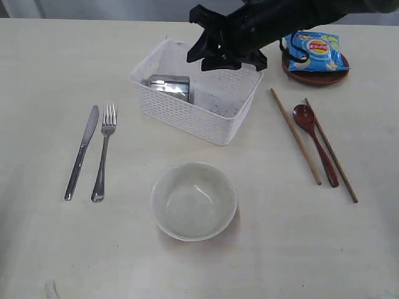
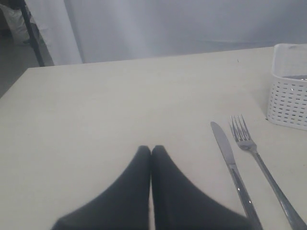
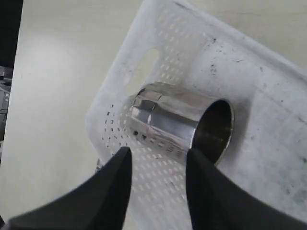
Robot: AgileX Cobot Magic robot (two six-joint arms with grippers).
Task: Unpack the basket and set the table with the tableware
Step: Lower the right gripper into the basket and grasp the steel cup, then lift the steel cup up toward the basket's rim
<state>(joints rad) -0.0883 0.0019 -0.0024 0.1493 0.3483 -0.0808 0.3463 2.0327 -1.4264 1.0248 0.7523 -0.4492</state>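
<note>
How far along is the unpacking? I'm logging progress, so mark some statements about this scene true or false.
1. The steel cup lies on its side in the white basket. True.
2. The bowl holds the spoon. False: the bowl is empty; the spoon lies between the chopsticks.
3. The chip bag sits on the brown plate. True.
4. The right gripper is shut on the cup. False: its jaws stand open over the cup.

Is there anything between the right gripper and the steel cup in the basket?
Nothing visible. The right gripper is open above the basket. The steel cup lies on its side inside, uncovered, close to one of the basket's walls.
</note>
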